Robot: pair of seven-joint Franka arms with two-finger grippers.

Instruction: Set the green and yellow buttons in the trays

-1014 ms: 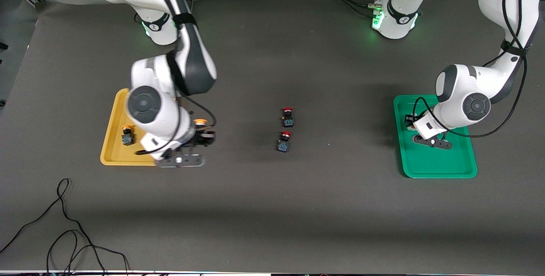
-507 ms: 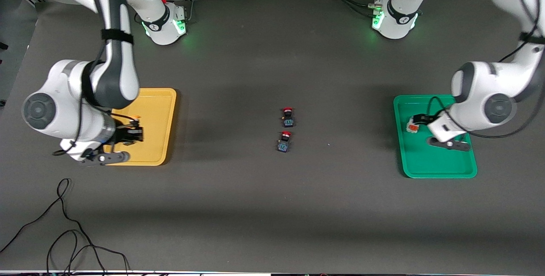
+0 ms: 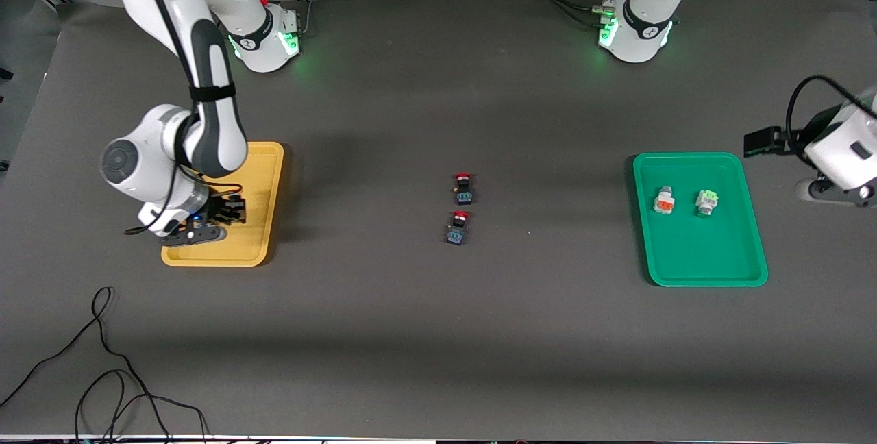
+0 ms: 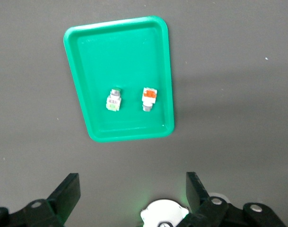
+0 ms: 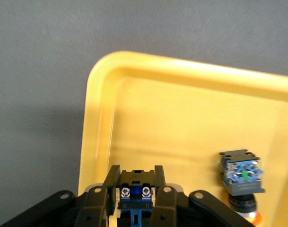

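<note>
My right gripper (image 5: pixel 136 172) is shut on a dark-bodied button (image 5: pixel 138 189), whose cap is hidden. It is low over the mustard yellow tray (image 3: pixel 264 177), at the end nearer the front camera (image 3: pixel 227 212). A second dark-bodied button (image 5: pixel 241 176) with an orange-yellow cap lies in that tray (image 5: pixel 148 104); the arm hides it in the front view. The white button with the light green face (image 3: pixel 706 202) lies in the green tray (image 3: pixel 699 273), also in the left wrist view (image 4: pixel 114 100). My left gripper (image 4: pixel 132 182) is open and empty, high over bare table beside the green tray (image 4: pixel 129 42).
A white-bodied button with an orange-red face (image 3: pixel 663 200) also lies in the green tray. Two dark-bodied red-capped buttons (image 3: pixel 464 187) (image 3: pixel 457 227) stand at mid-table. A loose black cable (image 3: pixel 103 375) lies near the front edge at the right arm's end.
My right gripper carried its button from beside the yellow tray to over it. My left gripper let go of the green-faced button in the green tray and rose away toward its end of the table.
</note>
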